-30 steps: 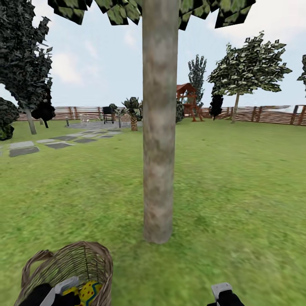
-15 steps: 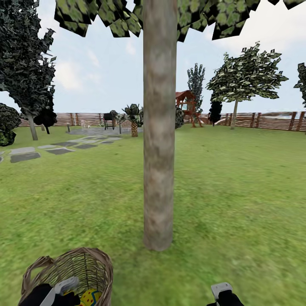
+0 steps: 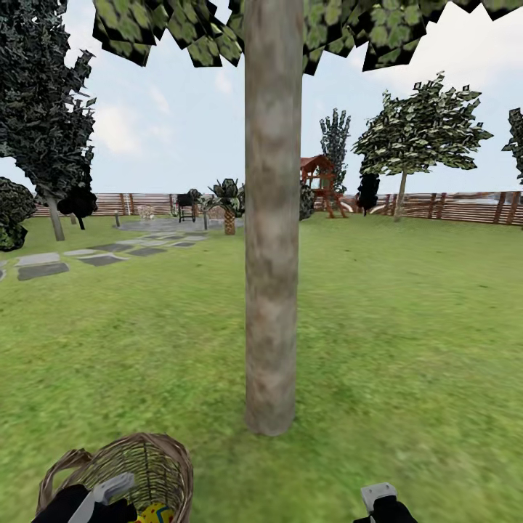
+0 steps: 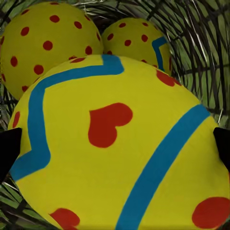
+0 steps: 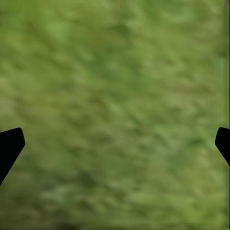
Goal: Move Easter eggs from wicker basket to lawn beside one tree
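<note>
Wicker basket (image 3: 163, 457) beneath and around the left claw (image 3: 109, 488), just short of the tree (image 3: 272, 254) ahead of both claws. Since a second ago: whole head view shifted, basket rim and trunk foot alike sitting lower in frame, both claws unmoved within it. Hence a tilt of the camera, not a move of basket or eggs. Judged for the task: nothing lifted yet, all three eggs still to come out, though already brought close to a suitable tree. Contents, per the left wrist view: nearest egg (image 4: 105, 158), yellow with blue zigzag bands and red hearts, lying directly between the fingers of the left claw (image 4: 115, 148). Beyond it, deeper in against the woven wall (image 4: 201, 38), two further eggs (image 4: 48, 43), yellow with red spots, touching each other and the nearest one. From the head, merely a sliver of yellow (image 3: 154, 514) beside the left claw. Left claw spread wide, dark fingertips at either flank of the nearest egg, not pressed on it. Right claw (image 3: 378, 497) likewise released, nothing between its tips (image 5: 115, 143), bare lawn (image 5: 120, 72) below it, well apart from the basket. Likely next need: closing on the nearest egg without shoving it into its neighbours.
</note>
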`<state>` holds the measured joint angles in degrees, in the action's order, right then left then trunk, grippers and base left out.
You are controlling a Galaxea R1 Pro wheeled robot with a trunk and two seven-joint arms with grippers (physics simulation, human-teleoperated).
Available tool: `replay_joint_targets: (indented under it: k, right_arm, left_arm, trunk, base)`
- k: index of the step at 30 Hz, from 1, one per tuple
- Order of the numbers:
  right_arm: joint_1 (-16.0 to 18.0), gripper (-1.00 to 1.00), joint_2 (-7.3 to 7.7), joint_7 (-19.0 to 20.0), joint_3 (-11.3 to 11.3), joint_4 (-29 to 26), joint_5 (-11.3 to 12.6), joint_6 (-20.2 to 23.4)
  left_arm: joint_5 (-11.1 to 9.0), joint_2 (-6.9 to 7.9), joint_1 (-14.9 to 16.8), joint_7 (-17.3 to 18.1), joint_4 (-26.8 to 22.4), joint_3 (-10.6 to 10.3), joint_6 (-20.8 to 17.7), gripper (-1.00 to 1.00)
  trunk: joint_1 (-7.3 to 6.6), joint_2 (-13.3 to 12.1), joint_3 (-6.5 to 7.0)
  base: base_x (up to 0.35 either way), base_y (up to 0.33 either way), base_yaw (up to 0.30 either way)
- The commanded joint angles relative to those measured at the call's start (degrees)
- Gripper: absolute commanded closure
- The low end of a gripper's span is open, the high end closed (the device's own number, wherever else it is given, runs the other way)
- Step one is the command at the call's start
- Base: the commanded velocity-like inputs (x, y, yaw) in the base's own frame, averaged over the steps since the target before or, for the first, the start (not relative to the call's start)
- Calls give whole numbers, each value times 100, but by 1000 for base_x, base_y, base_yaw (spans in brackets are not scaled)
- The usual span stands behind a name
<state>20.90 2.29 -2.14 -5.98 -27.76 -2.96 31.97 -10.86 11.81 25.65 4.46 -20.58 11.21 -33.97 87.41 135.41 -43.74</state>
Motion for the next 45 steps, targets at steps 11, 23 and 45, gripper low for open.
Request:
replay_joint_targets:
  k: [11, 23, 45]
  right_arm:
    - [2, -100, 8, -14, -34, -10, -29, 38]
    - [2, -100, 8, -14, -31, -10, -28, 38]
    - [2, -100, 8, -14, -29, -10, -29, 38]
  left_arm:
    - [1, -3, 2, 20, -15, 39, -38, 100]
    - [5, -3, 2, 20, -16, 31, -37, 100]
    - [5, -3, 2, 20, -10, 31, -37, 100]
  trunk:
    - [-243, -440, 191]
    - [-507, -921, 407]
    - [-990, -1803, 802]
  base:
    - [0, 0, 179]
    - [0, 0, 76]
    - [0, 0, 101]
